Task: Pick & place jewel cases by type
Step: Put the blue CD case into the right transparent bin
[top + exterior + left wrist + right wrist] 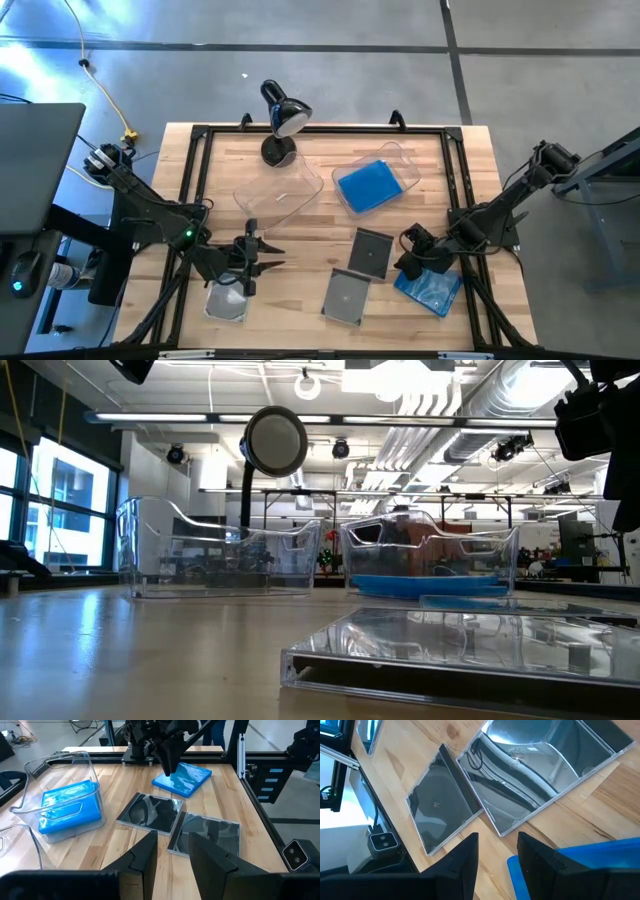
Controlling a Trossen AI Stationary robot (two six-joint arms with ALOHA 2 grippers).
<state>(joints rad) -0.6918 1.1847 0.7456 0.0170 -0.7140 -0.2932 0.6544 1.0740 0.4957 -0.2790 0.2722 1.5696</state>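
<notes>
R gripper (412, 262) hovers low at the worktop's 4 o'clock, at the far left corner of a loose blue case (430, 288); fingers (465, 865) a little apart, pinching nothing, w/ the blue edge showing right by them in the wrist view. L gripper (245, 268) waits at 7 o'clock, fingers likewise parted and empty, just beside a clear case (226, 302).

Step in hand, I'd judge: pick the blue case for the bin (405, 165) at 1 o'clock, which already holds blue ones (368, 185). To do it well: come down square on one edge, grip firm since slick plastic slips, lift flat.

Two dark cases (372, 252) (347, 297) lie touching at 6 o'clock; empty clear bin (285, 195) at 11.

Worktop (310, 150): pale wood planks, black frame, desk lamp (281, 118) at 12. Beyond: concrete floor, open lab w/ ceiling ducts.
</notes>
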